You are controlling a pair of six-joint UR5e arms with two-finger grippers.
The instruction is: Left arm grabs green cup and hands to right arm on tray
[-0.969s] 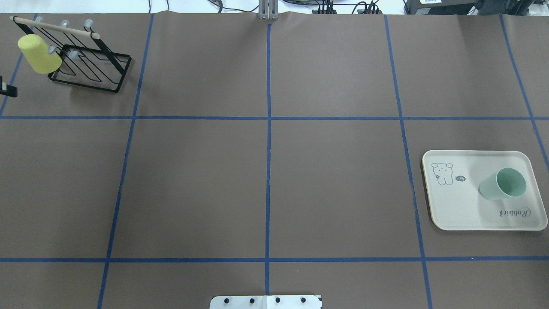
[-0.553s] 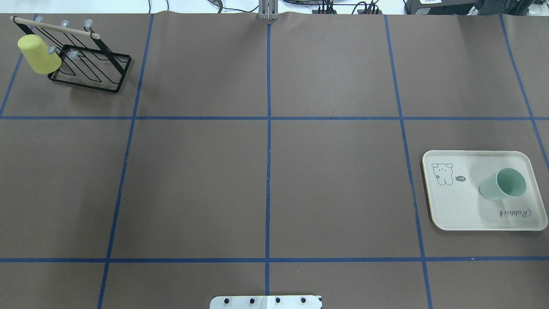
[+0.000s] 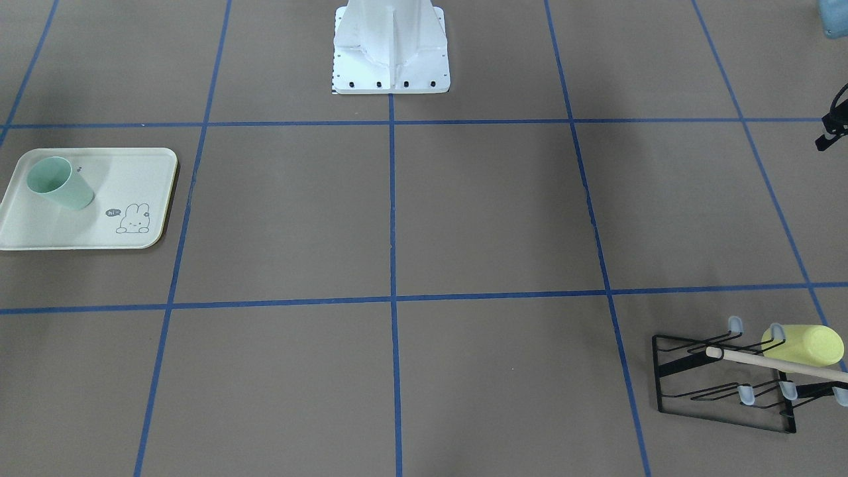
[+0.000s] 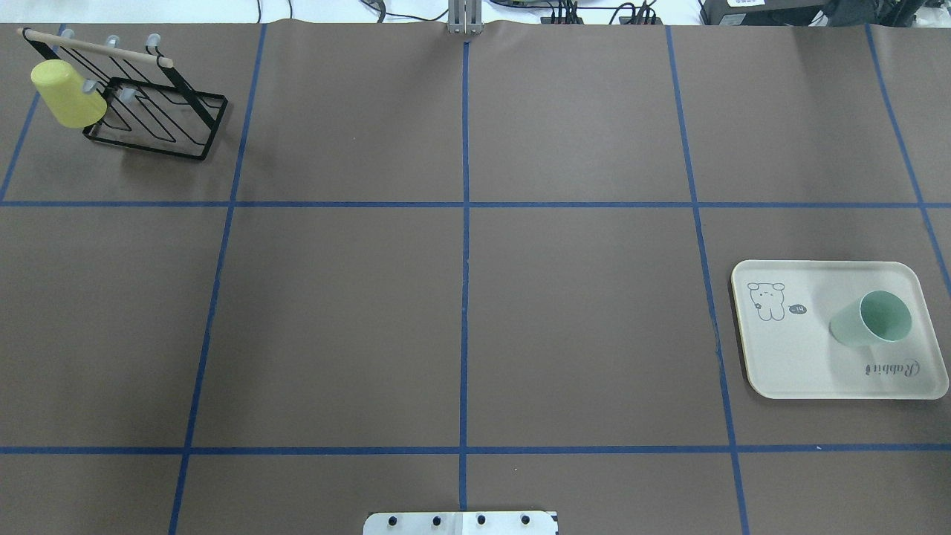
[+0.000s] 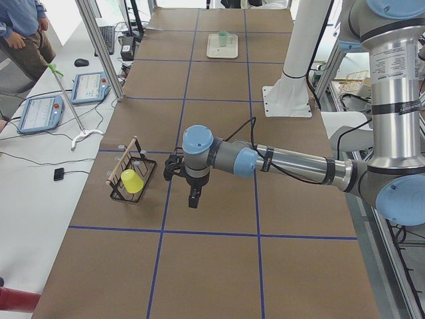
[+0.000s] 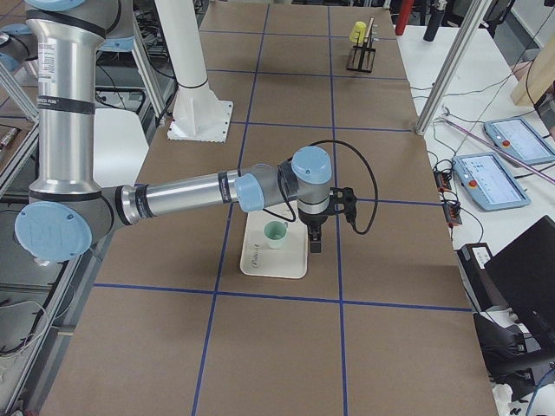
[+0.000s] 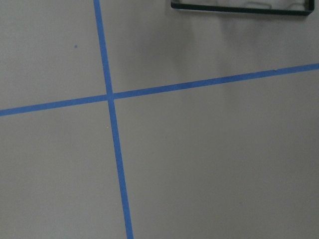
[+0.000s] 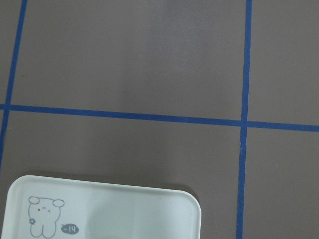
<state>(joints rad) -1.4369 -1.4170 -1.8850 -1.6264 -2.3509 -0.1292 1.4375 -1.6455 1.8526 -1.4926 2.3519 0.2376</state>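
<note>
The green cup (image 4: 873, 318) stands mouth up on the cream tray (image 4: 787, 357) at the table's right side. It also shows in the front view (image 3: 58, 182) and in the exterior right view (image 6: 276, 232). The right gripper (image 6: 314, 244) hangs above the tray's edge beside the cup, apart from it; I cannot tell if it is open or shut. The left gripper (image 5: 193, 199) hovers over the table beside the black rack (image 5: 133, 176), far from the cup; I cannot tell its state. Neither wrist view shows fingers.
A yellow-green cup (image 4: 67, 93) hangs on the black wire rack (image 4: 156, 111) at the far left corner. The robot's white base (image 3: 391, 46) stands mid-table at the near edge. Operators' pendants lie on a side table (image 5: 40, 113).
A black gripper part at the overhead view's left edge one second ago has moved out of that view. The cup, tray and rack have not moved.
</note>
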